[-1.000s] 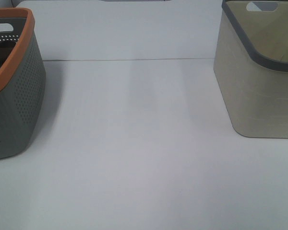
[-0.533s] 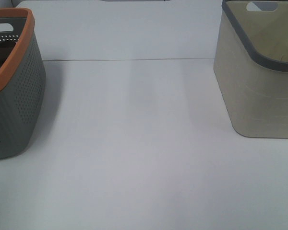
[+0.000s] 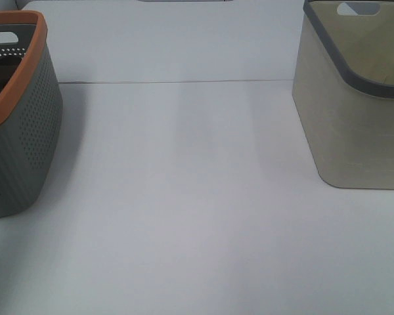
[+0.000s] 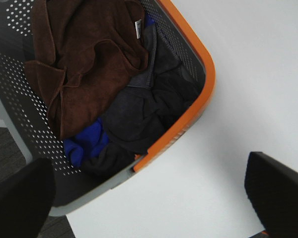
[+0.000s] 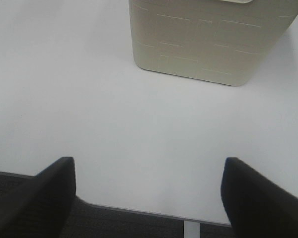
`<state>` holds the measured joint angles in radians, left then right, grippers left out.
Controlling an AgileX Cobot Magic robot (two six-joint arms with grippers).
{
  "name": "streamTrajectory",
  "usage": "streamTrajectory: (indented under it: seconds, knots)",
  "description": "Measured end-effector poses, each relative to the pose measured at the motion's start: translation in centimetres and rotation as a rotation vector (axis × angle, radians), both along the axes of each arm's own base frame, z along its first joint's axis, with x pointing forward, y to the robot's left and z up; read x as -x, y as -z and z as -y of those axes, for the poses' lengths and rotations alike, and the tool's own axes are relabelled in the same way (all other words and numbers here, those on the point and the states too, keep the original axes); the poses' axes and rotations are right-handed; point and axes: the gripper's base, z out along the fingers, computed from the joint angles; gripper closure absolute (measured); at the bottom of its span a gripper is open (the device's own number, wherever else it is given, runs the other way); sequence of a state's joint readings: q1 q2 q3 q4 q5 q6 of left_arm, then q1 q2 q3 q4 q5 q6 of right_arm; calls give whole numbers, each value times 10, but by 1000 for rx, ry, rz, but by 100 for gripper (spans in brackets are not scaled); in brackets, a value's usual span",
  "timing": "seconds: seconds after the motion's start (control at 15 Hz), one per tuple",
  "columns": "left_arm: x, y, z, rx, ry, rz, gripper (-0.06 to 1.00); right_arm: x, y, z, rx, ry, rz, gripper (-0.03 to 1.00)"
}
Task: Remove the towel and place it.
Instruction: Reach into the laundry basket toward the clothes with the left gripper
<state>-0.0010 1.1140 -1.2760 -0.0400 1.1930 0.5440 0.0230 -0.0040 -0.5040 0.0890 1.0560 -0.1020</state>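
A: Well, where's the towel (image 4: 84, 59)?
B: Heaped in the orange-rimmed basket (image 4: 198, 99). The left hand (image 4: 149, 198) hangs nearby, spread wide, empty; the right hand (image 5: 149, 193) is part open, also empty. A deep pinch might drag the blue cloth (image 4: 87, 144) along.

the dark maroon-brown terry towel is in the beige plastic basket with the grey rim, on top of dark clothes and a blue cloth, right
No. The dark maroon-brown terry towel lies in the grey perforated plastic basket with the orange rim, as the left wrist view shows, on top of the dark clothes and the blue cloth.
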Motion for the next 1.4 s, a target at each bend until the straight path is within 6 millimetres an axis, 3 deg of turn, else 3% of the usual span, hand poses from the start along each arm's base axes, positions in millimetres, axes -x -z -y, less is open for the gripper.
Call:
streamTrajectory:
  seconds: [0.2, 0.33, 0.53, 0.73, 1.2, 1.4]
  knots:
    - [-50, 20, -3, -100, 87, -109, -5, 0, 0, 0, 0, 0, 0, 26]
    - [-88, 51, -12, -207, 114, -227, -5, 0, 0, 0, 0, 0, 0, 26]
    - [-126, 68, -31, -265, 85, -217, -5, 0, 0, 0, 0, 0, 0, 26]
    - [-149, 84, -42, -303, 129, -242, -5, 0, 0, 0, 0, 0, 0, 26]
    - [-208, 170, -49, -406, 326, -272, -5, 0, 0, 0, 0, 0, 0, 26]
    - [-218, 190, -49, -391, 333, -295, -5, 0, 0, 0, 0, 0, 0, 26]
